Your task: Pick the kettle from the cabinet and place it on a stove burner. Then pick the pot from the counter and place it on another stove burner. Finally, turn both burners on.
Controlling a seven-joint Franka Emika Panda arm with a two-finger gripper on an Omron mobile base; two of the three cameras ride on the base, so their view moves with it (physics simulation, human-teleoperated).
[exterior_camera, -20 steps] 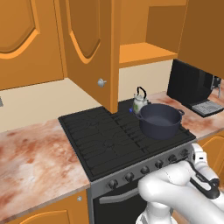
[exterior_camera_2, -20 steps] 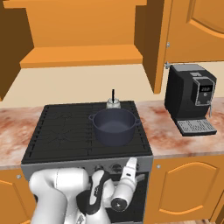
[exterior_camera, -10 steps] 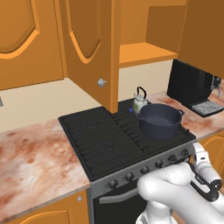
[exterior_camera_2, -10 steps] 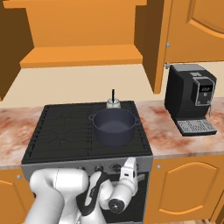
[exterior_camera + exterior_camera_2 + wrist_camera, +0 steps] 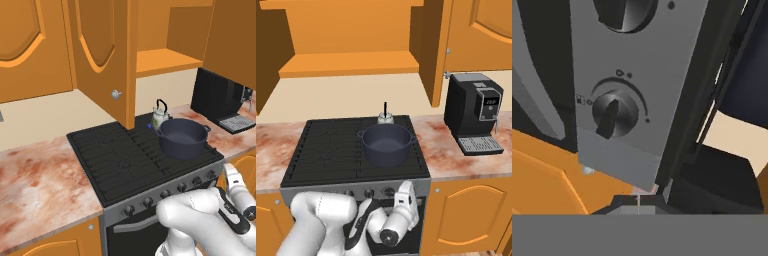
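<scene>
Pot (image 5: pixel 183 138) sits on the right front grate of the stove (image 5: pixel 120 160): wide, round, dark navy, matte, no lid, two small side handles. In the right base view it's mid-frame (image 5: pixel 385 144). Kettle (image 5: pixel 160 115) stands just behind it on the rear grate: small, whitish with green print, thin black arched handle. From the right base view the pot's rim hides most of the kettle (image 5: pixel 385 117); only its top and handle show.

Cooktop is black cast-iron grating, with a row of round dark knobs along the front panel (image 5: pixel 165 194). Desk (image 5: pixel 40 185) is a marbled reddish-brown and cream slab. Cabinet (image 5: pixel 351 62) above is orange wood, door open, flat shelf bare. Black coffee machine (image 5: pixel 474 112) stands at right on the desk.

Pincer (image 5: pixel 638 201) is closed, holding nothing, low at the stove front. Hand view: fingertips barely clear the bottom edge, just below a grey panel with a round dark knob (image 5: pixel 613 112), pointer bar slanting down-left. A second knob (image 5: pixel 624 14) is cut off at the top. In both base views the arm's white body blocks the pincer tips.
</scene>
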